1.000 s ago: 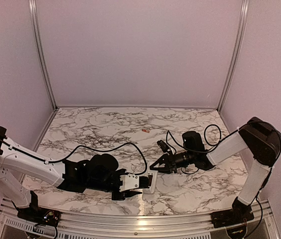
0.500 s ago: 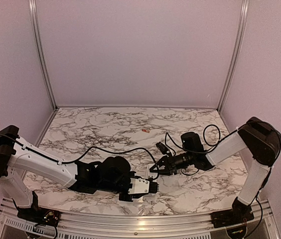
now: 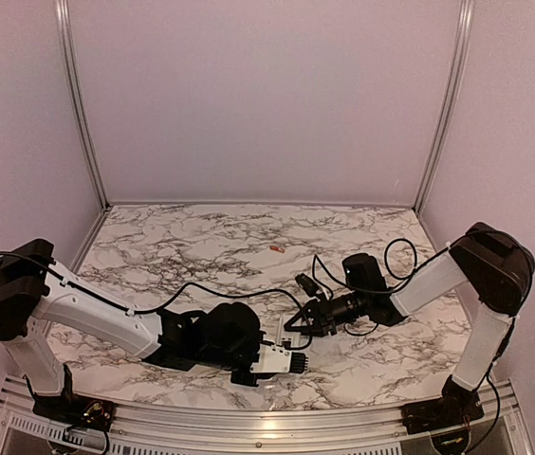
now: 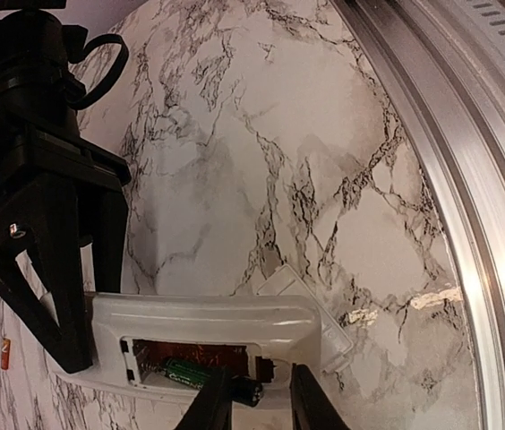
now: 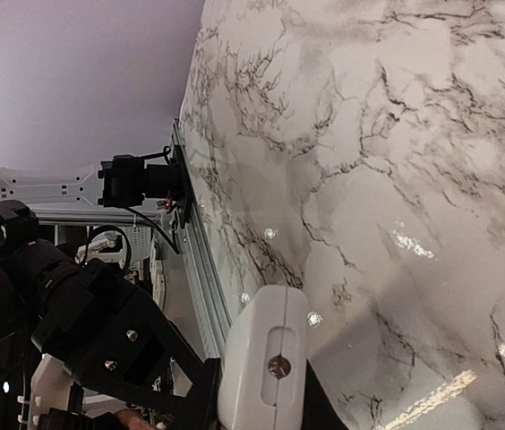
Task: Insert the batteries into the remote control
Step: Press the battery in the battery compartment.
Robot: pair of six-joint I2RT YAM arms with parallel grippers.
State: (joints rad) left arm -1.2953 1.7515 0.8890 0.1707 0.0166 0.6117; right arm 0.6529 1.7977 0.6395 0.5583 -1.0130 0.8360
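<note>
Right gripper (image 4: 91, 327) is clenched on one end of the remote control (image 4: 208, 313), holding it back-up just above the marble table (image 3: 201, 237), long edge roughly square to the aluminium front rail (image 4: 449, 224). The recess is uncovered, and a dark green battery (image 4: 194, 374) lies slanted in it, one end sticking out past the recess edge. Left gripper (image 4: 260, 394) straddles that end with its jaws narrowly apart; a gap shows beside the cell, so there is no pinch. White cover (image 4: 331, 333) lies flat on the table, partly behind the remote's free end. Red battery (image 3: 278, 247) sits well apart, toward the back wall. Bare marble lies between the remote and the rail.
</note>
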